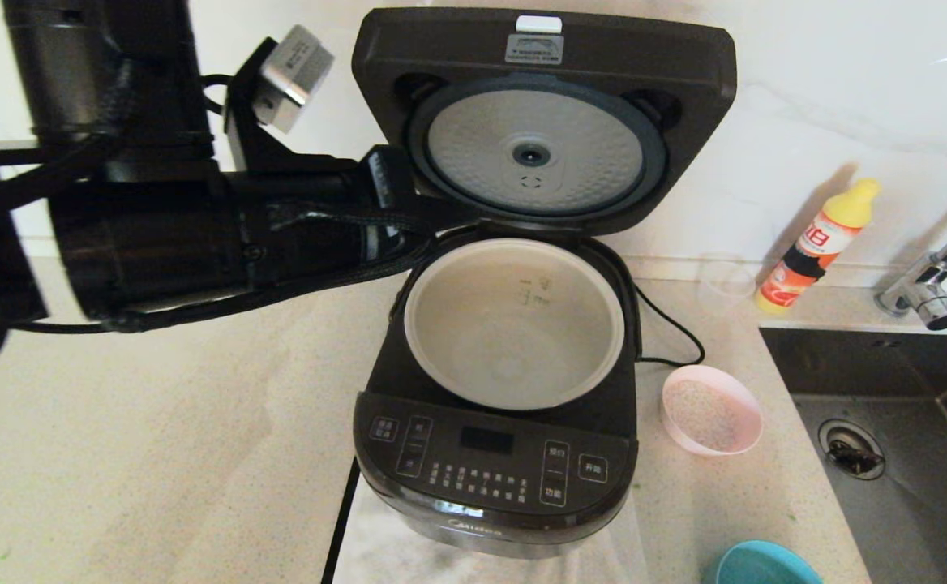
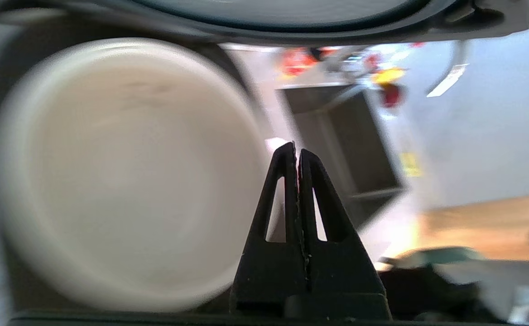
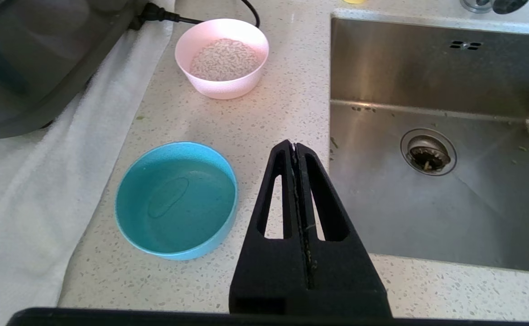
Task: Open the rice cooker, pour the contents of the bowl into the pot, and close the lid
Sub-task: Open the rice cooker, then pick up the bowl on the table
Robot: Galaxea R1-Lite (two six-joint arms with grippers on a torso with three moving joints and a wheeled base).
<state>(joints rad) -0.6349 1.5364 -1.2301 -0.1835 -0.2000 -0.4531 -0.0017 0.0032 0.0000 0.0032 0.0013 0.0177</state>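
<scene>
The black rice cooker stands mid-counter with its lid swung fully up, silver dimpled disc facing me. Its pale inner pot is bare inside. A pink bowl of rice sits on the counter just right of the cooker, seen again as the pink bowl in the right wrist view. My left arm reaches in from the left, its gripper by the cooker's left rear corner near the hinge. That left gripper is shut and empty, beside the pot. My right gripper hangs shut and empty over the counter at the sink's edge.
A blue bowl holding water sits on the counter near the front edge. The steel sink fills the right side, with a faucet, a yellow-capped bottle and a clear cup behind. A white towel lies under the cooker.
</scene>
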